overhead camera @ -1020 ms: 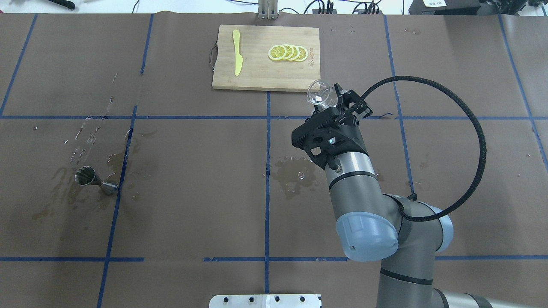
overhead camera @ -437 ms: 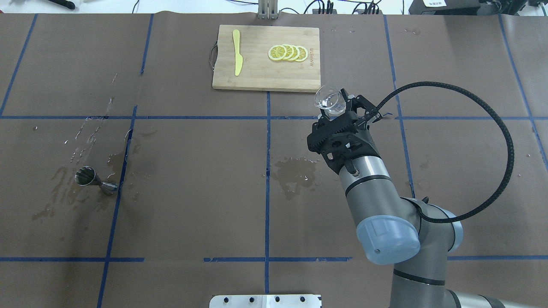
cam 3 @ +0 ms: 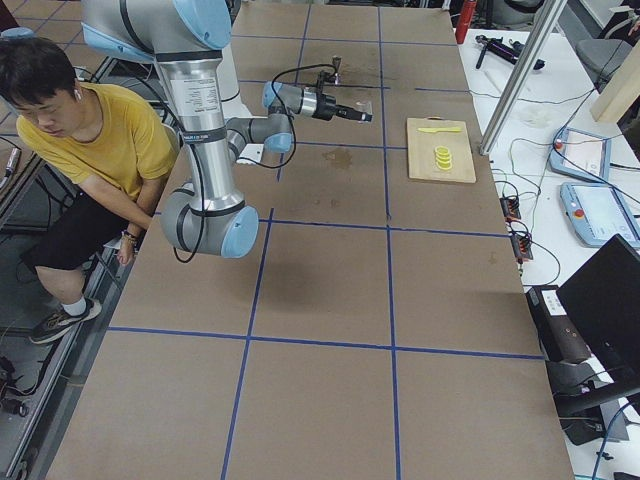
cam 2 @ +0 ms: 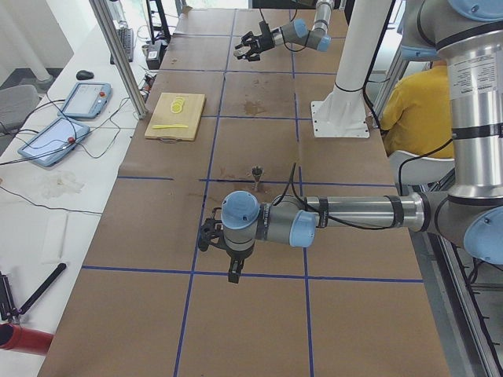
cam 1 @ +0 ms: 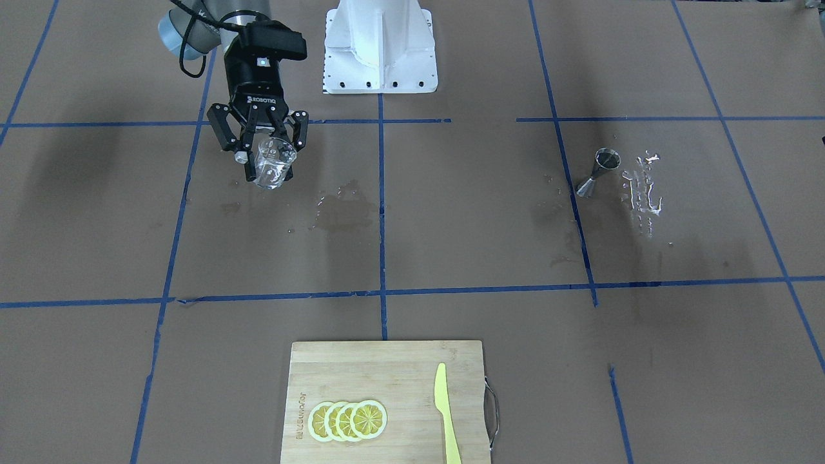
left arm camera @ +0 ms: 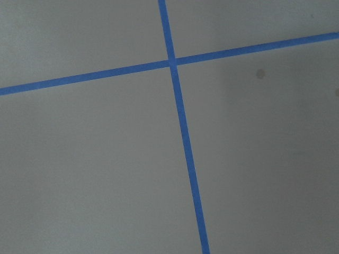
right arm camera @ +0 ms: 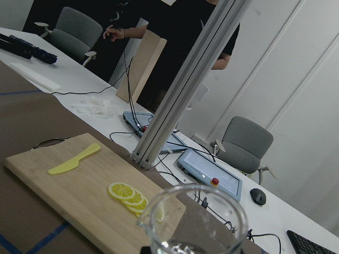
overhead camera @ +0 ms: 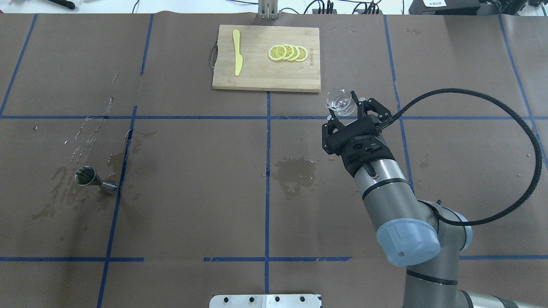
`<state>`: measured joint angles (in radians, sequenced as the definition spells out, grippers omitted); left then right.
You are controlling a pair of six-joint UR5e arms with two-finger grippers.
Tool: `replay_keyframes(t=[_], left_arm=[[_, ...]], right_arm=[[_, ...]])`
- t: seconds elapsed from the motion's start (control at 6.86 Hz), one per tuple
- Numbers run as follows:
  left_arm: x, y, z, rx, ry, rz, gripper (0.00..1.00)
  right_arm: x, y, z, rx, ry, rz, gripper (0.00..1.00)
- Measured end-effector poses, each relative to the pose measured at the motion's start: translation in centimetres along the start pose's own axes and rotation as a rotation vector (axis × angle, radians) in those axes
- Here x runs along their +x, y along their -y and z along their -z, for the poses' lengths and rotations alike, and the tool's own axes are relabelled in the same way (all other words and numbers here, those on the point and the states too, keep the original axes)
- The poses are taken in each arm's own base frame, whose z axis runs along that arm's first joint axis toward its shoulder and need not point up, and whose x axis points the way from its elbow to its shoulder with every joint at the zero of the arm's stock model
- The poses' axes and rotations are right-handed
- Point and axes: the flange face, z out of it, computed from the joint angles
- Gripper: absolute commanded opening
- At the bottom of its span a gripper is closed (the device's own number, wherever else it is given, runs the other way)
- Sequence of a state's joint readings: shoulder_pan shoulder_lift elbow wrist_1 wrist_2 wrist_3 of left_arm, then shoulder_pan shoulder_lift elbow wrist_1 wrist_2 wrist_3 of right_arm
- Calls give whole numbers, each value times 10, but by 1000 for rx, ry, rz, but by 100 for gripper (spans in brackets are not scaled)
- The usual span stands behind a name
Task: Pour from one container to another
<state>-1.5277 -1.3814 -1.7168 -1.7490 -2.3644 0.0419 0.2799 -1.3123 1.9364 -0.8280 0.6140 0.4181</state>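
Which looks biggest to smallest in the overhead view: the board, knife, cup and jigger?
1. board
2. knife, long but thin
3. jigger and cup: about alike. The cup is raised off the table, nearer the camera, so I won't rank these two.

Grey arm (overhead camera: pixel 385 192), blue caps (overhead camera: pixel 409 241), black tool (overhead camera: pixel 343 109), seemingly braided cable (overhead camera: pixel 531 141)

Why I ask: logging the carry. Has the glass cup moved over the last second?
Yes. In the overhead view the glass cup, held in the right tool, shifted rightward: from overlapping the cutting board's near right corner to clear of it.
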Motion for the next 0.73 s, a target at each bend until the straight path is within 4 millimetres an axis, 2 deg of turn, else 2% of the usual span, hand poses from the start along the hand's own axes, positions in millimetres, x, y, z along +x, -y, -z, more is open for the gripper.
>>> replay_keyframes(t=[0.44,0.73], left_arm=[[0,0,0,0,3,1,100],[0,0,0,0,3,0,100]], right_arm=[[49,-67,13,8,6,-184,0],[69,-111,16,-18,2,-348,0]])
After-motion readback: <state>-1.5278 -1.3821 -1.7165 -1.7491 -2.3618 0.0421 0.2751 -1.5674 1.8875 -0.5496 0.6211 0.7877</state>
